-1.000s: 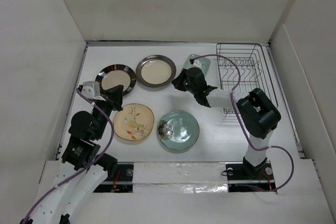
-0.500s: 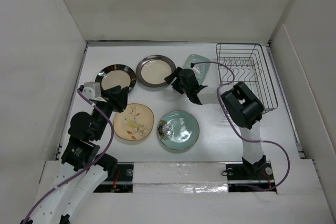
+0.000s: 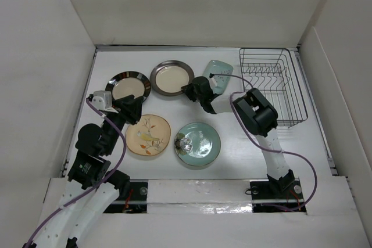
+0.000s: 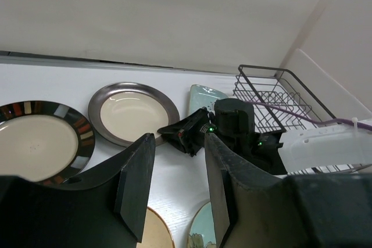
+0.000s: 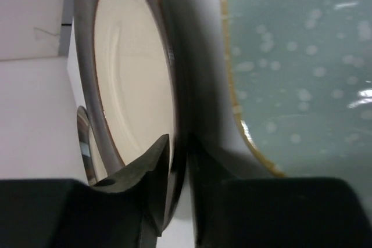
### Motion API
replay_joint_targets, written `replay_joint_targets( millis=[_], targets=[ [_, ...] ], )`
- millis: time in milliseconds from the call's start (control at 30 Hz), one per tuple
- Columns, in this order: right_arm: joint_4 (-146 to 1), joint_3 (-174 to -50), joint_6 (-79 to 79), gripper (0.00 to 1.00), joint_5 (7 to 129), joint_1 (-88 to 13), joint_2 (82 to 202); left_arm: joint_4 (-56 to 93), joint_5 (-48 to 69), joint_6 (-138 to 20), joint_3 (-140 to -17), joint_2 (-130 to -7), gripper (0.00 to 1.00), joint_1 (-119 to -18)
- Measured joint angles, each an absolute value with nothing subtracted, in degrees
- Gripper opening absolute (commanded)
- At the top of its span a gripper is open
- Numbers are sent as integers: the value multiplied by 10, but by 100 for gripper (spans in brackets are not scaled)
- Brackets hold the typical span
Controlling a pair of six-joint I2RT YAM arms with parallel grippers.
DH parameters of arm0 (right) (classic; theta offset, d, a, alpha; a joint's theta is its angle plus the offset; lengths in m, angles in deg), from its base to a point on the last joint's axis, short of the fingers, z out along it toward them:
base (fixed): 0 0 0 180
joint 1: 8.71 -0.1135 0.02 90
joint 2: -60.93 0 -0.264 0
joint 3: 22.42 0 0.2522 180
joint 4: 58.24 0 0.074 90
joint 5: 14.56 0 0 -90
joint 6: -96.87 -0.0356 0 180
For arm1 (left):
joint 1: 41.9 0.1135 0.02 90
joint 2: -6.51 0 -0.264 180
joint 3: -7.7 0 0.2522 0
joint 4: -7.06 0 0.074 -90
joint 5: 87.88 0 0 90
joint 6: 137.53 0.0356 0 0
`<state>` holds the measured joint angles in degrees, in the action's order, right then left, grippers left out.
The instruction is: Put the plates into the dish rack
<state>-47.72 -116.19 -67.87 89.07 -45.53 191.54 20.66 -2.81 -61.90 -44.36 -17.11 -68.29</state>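
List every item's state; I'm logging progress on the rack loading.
dish rack: empty.
striped plate: flat on table.
plain dark-rimmed plate: flat, rim gripped.
squarish green plate: flat.
floral plate: flat.
celadon plate: flat.
left gripper: open, holding nothing.
right gripper: shut on plain dark-rimmed plate.

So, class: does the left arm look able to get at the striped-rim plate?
Probably yes: the open left gripper hangs right by the striped-rim plate, with nothing between them.
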Motion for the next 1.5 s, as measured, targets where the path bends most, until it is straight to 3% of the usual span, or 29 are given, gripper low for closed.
replay_joint_targets(
  millis=[167,600,900,1200,1500],
  targets=[
    [-456,-1152,-710,0,908,-456,1916,207,-28,-619,-444,-177,37,-683],
    [-447,-1073,-529,0,976,-477,1803,207,-29,-615,-443,-192,37,-683],
    [-449,-996,-329,0,954,-446,1557,207,-29,-615,-443,-191,38,-683],
    [-520,-925,-139,0,1039,-294,1268,206,-14,-616,-443,-178,38,-683],
    [-691,-949,-38,0,1057,-87,1209,200,40,-626,-443,-125,38,-683]
  ],
)
